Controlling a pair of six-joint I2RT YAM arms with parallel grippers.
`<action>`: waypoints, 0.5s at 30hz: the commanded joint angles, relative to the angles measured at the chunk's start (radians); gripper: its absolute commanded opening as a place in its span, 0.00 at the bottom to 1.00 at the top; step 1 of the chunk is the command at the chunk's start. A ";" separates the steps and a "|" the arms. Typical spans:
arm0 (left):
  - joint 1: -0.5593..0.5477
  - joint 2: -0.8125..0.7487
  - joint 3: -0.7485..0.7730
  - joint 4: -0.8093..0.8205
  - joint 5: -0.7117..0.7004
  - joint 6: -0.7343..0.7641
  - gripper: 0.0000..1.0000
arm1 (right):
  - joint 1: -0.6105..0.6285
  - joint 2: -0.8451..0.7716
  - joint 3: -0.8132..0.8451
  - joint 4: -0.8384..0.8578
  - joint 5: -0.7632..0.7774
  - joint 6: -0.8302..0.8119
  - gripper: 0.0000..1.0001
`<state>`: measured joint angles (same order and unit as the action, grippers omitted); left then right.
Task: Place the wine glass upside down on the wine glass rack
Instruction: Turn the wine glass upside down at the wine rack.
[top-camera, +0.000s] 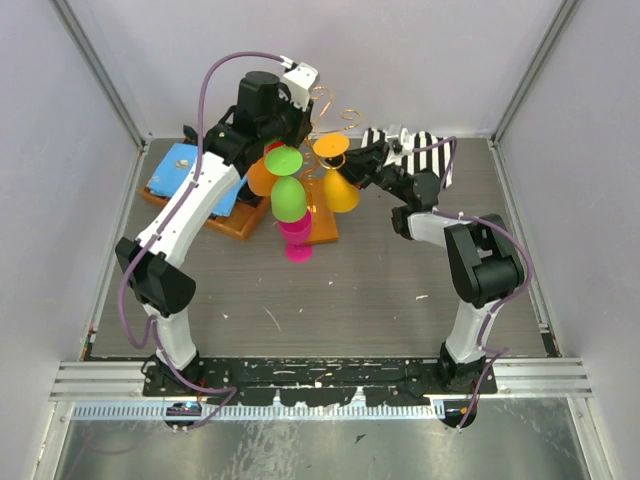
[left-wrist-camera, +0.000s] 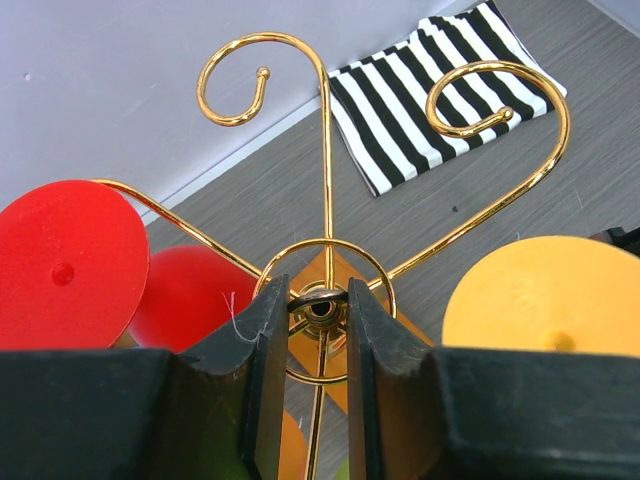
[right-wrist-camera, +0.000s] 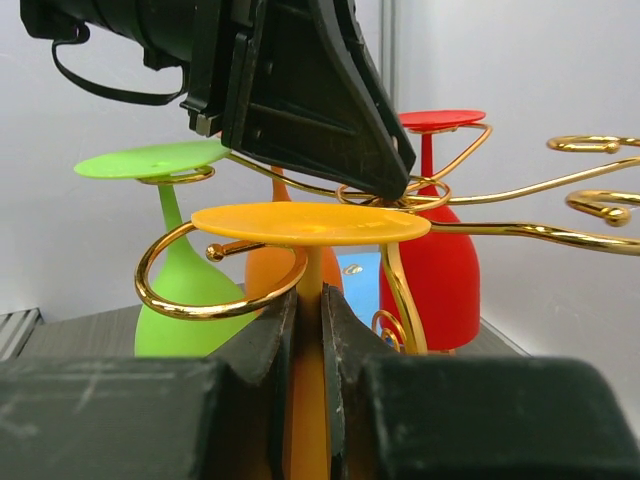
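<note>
We see the right tool (right-wrist-camera: 308, 300) clamped on the stem of the glossy orange wine glass (right-wrist-camera: 310, 222), inverted at frame centre, with its disc foot above a curl of the gold-wire wine glass rack (left-wrist-camera: 325, 150). The left tool (left-wrist-camera: 318, 300) narrowly pinches the rack's hub.

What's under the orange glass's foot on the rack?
A gold scroll arm of the wine glass rack curls beneath it; the orange glass's stem drops between the right gripper's fingers. That gripper hides the bowl here.

We see a grey wood-grain table (top-camera: 350, 300) boxed in by plain pale walls (top-camera: 60, 200) on three sides, metal posts (top-camera: 102, 70) in the far corners, a silver rail (top-camera: 560, 378) along its near edge, all evenly lit.
</note>
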<state>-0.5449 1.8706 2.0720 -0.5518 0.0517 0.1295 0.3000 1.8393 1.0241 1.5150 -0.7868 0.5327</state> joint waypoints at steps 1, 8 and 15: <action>0.005 -0.023 -0.015 0.015 0.023 -0.002 0.27 | 0.010 0.008 0.062 0.181 -0.044 -0.012 0.00; 0.004 -0.020 -0.014 0.013 0.022 0.002 0.27 | 0.019 0.006 0.070 0.181 -0.082 -0.008 0.00; 0.005 -0.019 -0.011 0.011 0.019 0.005 0.26 | 0.033 -0.032 0.035 0.181 -0.098 -0.017 0.00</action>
<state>-0.5438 1.8706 2.0720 -0.5522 0.0547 0.1303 0.3161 1.8610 1.0565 1.5158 -0.8474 0.5301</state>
